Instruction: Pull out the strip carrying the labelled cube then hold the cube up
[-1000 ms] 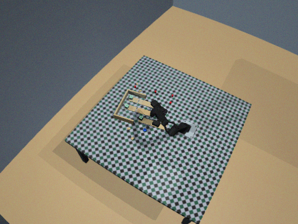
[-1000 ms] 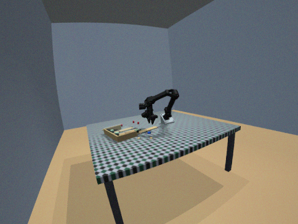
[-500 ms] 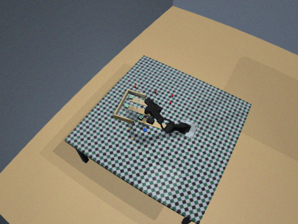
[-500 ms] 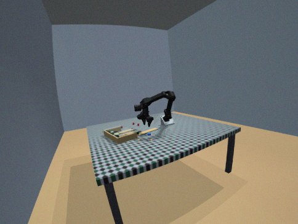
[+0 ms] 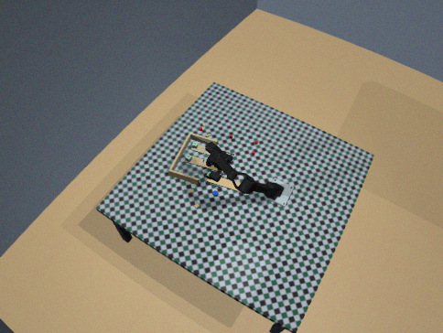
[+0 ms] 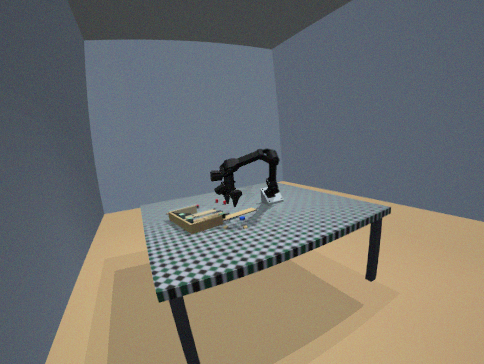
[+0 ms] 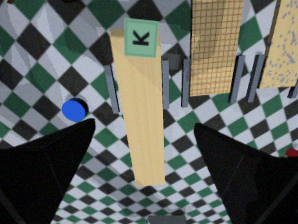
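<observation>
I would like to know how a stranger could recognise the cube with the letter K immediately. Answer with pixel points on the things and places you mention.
Start from the low wooden frame (image 5: 179, 155) (image 6: 206, 226). Beside its open side lies a plain pale strip (image 5: 224, 184) (image 6: 241, 214) (image 7: 142, 115); the green cube (image 7: 141, 38) sits on its frame-side end. Unlike its gridded and blue-speckled neighbours, this strip has no surface pattern.
</observation>
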Controlling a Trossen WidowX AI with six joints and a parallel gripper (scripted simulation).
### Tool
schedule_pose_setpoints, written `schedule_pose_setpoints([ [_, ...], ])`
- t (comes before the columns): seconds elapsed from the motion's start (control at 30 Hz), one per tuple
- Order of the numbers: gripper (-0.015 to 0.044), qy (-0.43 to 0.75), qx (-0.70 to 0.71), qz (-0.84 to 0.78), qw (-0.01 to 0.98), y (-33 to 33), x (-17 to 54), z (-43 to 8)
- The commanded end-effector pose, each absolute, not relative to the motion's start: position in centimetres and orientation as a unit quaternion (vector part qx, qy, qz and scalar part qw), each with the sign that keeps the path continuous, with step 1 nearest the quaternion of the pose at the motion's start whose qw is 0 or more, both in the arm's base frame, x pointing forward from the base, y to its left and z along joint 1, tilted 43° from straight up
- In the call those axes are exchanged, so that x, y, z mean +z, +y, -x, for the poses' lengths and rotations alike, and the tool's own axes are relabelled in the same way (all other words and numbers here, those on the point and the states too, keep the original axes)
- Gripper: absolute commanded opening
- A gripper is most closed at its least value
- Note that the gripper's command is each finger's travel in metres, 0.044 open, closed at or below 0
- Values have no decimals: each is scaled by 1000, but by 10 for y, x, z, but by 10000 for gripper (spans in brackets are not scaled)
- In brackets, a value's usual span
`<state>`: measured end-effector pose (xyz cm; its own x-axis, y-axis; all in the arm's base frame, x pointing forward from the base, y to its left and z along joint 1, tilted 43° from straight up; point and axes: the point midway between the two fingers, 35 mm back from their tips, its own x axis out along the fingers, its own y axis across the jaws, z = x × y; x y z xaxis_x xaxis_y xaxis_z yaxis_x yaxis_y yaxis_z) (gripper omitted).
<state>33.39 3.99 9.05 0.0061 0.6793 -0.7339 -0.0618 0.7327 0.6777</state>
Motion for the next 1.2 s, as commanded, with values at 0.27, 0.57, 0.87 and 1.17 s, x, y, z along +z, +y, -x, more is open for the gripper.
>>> schedule_pose_setpoints([
  [0.27, 440, 650, 278, -242, 664, 45, 97, -377],
  [0.57, 440, 649, 278, -242, 665, 50, 100, -404],
  [0.87, 250, 649, 278, -242, 665, 57, 92, -405],
  [1.17, 250, 649, 278, -242, 665, 67, 81, -405],
])
